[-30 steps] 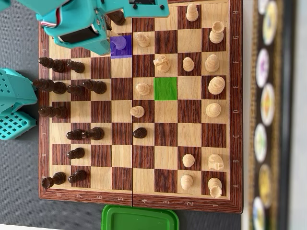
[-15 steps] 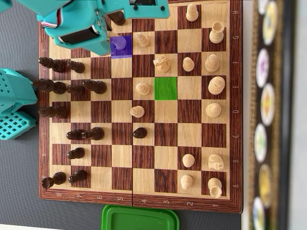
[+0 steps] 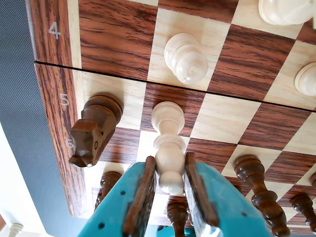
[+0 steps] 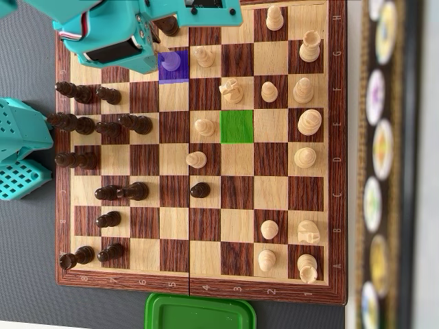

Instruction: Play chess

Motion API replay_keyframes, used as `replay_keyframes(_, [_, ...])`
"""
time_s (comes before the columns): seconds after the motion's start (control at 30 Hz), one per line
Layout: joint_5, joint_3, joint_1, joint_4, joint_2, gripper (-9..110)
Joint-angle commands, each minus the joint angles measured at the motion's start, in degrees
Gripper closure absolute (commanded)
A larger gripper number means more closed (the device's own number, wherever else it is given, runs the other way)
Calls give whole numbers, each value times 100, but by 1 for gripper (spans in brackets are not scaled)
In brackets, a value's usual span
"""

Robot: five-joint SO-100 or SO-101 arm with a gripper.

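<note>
The wooden chessboard (image 4: 206,291) carries light and dark pieces. In the wrist view my teal gripper (image 3: 169,159) has its two brown-padded fingers pressed against both sides of a tall light piece (image 3: 168,143), whose base still rests on its square. From overhead that piece (image 4: 172,62) stands on a purple-marked square (image 4: 180,74), half under my gripper (image 4: 158,60). A green-marked square (image 4: 236,126) lies empty near the board's middle. A dark knight (image 3: 94,128) stands just left of the held piece, and a light pawn (image 3: 186,58) one square beyond it.
Dark pieces (image 3: 259,190) stand close to the right of the fingers. In the overhead view, a green lid (image 4: 199,312) lies below the board, the teal arm base (image 4: 20,151) sits at the left, and a black strip with round discs (image 4: 381,164) runs down the right.
In the overhead view the arm's body has stayed over the board's top left. No piece has changed square.
</note>
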Motion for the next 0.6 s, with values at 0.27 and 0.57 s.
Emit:
replay_keyframes(0.27, [-18,-193,-35,-26,290,95])
replay_keyframes(0.57, [9,-105,-44,9,1055,95])
